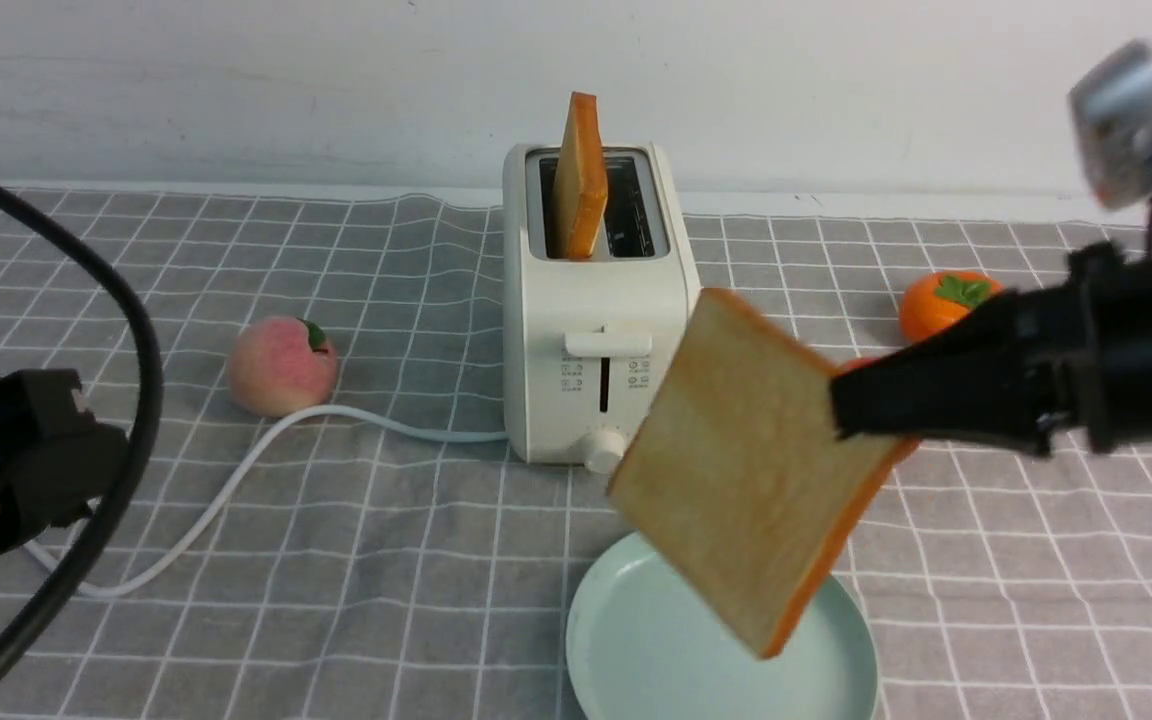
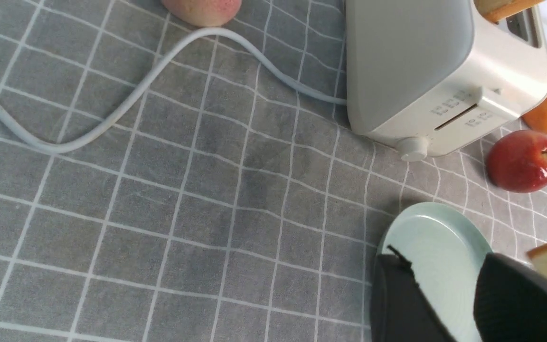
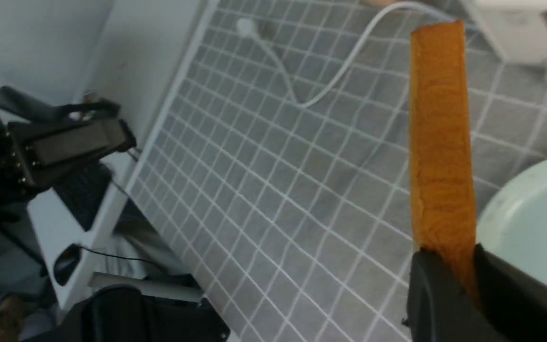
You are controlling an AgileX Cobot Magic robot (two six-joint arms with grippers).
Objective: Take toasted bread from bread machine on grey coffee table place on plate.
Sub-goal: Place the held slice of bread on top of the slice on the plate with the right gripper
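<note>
My right gripper [image 1: 841, 405] is shut on one slice of toasted bread [image 1: 751, 470] and holds it tilted in the air above the mint-green plate [image 1: 636, 650]. In the right wrist view the slice's orange crust edge [image 3: 439, 137] rises from between the jaws, with the plate [image 3: 534, 223] beside it. The second slice [image 1: 579, 178] stands upright in the left slot of the cream-white bread machine [image 1: 591, 330] on the grey coffee table [image 1: 386, 560]. My left gripper [image 2: 444, 275] is open and empty at the near left, with the plate [image 2: 425, 232] seen between its fingers.
A peach [image 1: 281, 365] lies left of the toaster, with the white cord [image 1: 236, 470] curling past it. An orange persimmon [image 1: 941, 300] and a red apple [image 2: 523, 161] sit to the toaster's right. A white wall runs behind.
</note>
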